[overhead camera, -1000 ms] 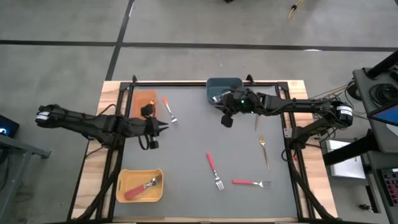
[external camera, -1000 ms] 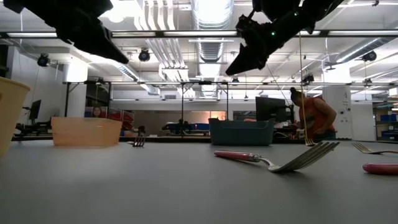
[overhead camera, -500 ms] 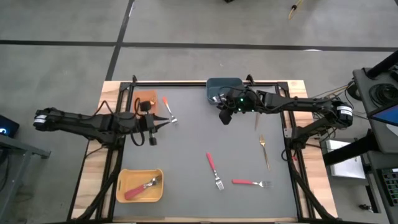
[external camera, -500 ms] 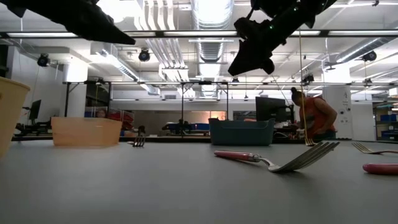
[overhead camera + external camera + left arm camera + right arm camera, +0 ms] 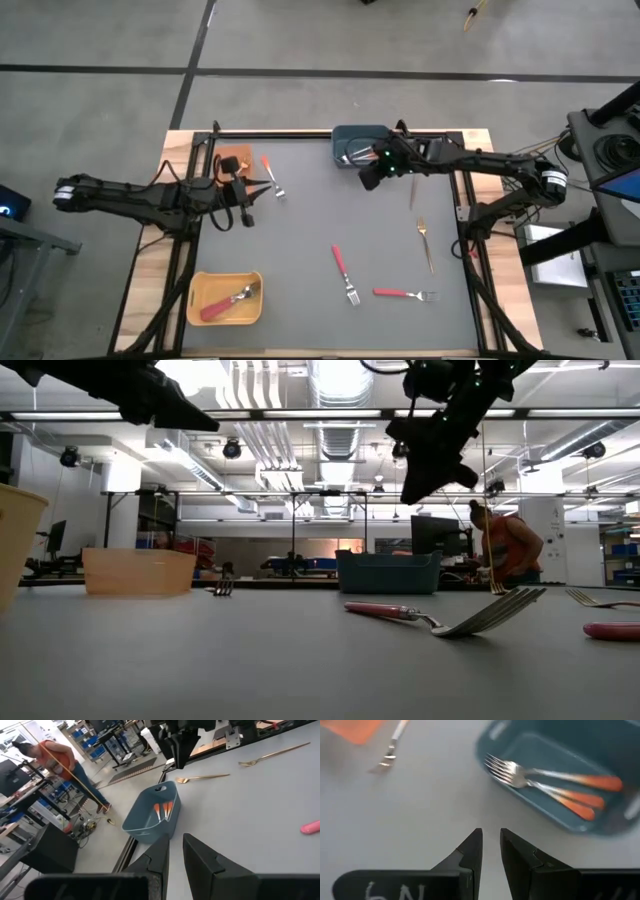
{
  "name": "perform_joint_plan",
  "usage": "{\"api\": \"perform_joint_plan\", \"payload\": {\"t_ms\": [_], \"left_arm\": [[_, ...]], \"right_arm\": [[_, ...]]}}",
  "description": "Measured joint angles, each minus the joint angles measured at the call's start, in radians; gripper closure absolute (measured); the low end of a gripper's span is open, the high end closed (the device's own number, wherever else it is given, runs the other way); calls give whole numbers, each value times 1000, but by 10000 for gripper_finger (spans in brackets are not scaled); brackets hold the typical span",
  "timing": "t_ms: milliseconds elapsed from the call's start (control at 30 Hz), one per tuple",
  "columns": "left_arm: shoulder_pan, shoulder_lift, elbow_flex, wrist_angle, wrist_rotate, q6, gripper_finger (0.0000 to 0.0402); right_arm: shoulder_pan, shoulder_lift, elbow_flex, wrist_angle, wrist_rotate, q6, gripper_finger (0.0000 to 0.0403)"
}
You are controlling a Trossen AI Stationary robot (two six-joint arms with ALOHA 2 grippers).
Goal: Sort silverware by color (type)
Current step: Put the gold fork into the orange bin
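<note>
My right gripper (image 5: 368,182) (image 5: 491,836) hangs above the table beside the blue-grey bin (image 5: 358,143) (image 5: 550,750), open by a narrow gap, nothing between its fingers. Three orange-handled forks (image 5: 560,787) lie in that bin. My left gripper (image 5: 254,198) (image 5: 175,840) hovers near the orange bin (image 5: 225,155), also open by a narrow gap and holding nothing. Another orange-handled fork (image 5: 271,175) (image 5: 392,742) lies flat on the mat between them. Two red-handled forks (image 5: 345,272) (image 5: 405,294) and two gold forks (image 5: 426,240) (image 5: 412,192) lie flat on the mat.
The yellow bin (image 5: 225,276) at the near left holds a red-handled fork (image 5: 228,300). A black frame (image 5: 300,133) borders the mat. A person (image 5: 500,550) stands in the room beyond the table's far side.
My right gripper has gone a little toward the table's far right, along the blue-grey bin, and has rolled about its own axis. My left gripper has moved slightly toward the far edge, risen and tipped up nearer level. The forks have not moved.
</note>
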Motion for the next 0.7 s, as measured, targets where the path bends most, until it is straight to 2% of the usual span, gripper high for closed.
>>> {"api": "perform_joint_plan", "payload": {"t_ms": [233, 433, 700], "left_arm": [[2, -3, 0, 0, -2, 1, 364], [2, -3, 0, 0, -72, -1, 364], [2, -3, 0, -1, -88, -12, 364]], "right_arm": [[-75, 33, 0, -169, 6, 75, 344], [-151, 99, -1, -311, 14, 82, 344], [-258, 144, -17, -375, 18, 48, 344]]}}
